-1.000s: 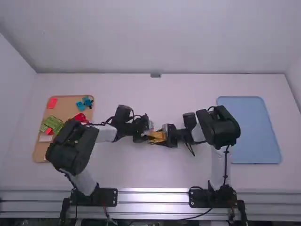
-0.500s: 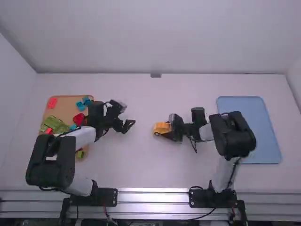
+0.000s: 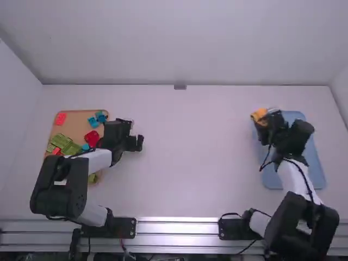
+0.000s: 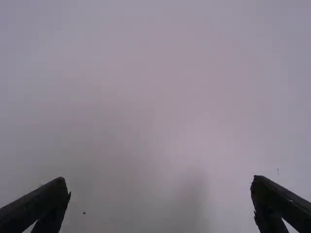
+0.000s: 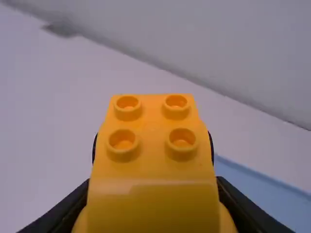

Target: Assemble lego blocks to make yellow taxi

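Observation:
At the far left corner of the blue tray point(image 3: 296, 157), my right gripper point(image 3: 265, 120) holds the yellow taxi piece point(image 3: 258, 115). In the right wrist view the taxi piece point(image 5: 153, 170) has several round studs on top, and my right gripper point(image 5: 153, 206) is shut on its sides. My left gripper point(image 3: 137, 142) is over the white table, just right of the brown tray point(image 3: 78, 120). With nothing between its fingers, my left gripper point(image 4: 160, 194) stands wide open in the left wrist view.
Red bricks point(image 3: 60, 118), green bricks point(image 3: 61, 141) and blue bricks point(image 3: 93, 122) lie on the brown tray at the left, partly under the left arm. White table point(image 3: 196, 163) stretches between the arms.
My left gripper has drawn back leftward from the yellow piece at the middle. My right gripper has carried that piece right and away from the camera, to the blue tray.

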### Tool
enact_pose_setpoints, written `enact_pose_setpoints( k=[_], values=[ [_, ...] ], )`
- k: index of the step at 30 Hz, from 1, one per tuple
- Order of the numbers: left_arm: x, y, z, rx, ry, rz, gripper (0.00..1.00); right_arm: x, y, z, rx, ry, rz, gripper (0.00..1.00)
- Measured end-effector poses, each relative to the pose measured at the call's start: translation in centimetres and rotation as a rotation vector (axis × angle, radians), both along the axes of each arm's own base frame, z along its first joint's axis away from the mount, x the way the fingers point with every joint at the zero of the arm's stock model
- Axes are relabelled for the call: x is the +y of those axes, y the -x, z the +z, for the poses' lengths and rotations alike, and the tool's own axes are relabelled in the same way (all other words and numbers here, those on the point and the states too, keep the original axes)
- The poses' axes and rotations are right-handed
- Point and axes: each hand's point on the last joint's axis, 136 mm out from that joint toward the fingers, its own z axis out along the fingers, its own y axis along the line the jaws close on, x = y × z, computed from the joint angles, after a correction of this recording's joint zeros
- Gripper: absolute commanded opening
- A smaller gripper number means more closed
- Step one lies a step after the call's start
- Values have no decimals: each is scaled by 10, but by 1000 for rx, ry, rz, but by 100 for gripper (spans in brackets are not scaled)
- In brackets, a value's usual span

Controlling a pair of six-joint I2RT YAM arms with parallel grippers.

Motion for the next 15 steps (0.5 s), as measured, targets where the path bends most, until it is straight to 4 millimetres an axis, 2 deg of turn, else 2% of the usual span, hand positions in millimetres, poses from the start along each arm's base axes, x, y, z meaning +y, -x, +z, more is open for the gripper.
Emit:
enact_pose_setpoints(
  k=[1, 2, 3, 5, 6, 7, 9, 10, 13, 15],
  values=[
    [0, 0, 0, -2, -1, 3, 99, -15, 1, 0, -3, -8, -52, 50],
    [1, -1, 1, -5, 3, 11, 99, -39, 3, -4, 1, -30, -141, 50],
    [1, -1, 1, -6, 3, 14, 99, -44, 3, -6, 2, -35, -157, 50],
    [2, -1, 1, -4, 8, 21, 99, -74, 9, -25, 40, -95, -278, 51],
    [2, -1, 1, -3, 10, 24, 99, -88, 15, -44, 89, -145, -341, 54],
    [2, -1, 1, -3, 11, 25, 99, -91, 17, -51, 108, -161, -359, 57],
    [2, -1, 1, -3, 12, 27, 99, -103, 27, -81, 203, -234, -423, 82],
    [2, -1, 1, -3, 10, 29, 99, -107, 34, -100, 273, -283, -459, 99],
    [2, 0, 0, 3, 10, 30, 99, -109, 41, -114, 374, -329, -497, 99],
    [3, 5, -5, 38, 12, 37, 99, -109, 46, -114, 447, -353, -521, 99]
  ],
)
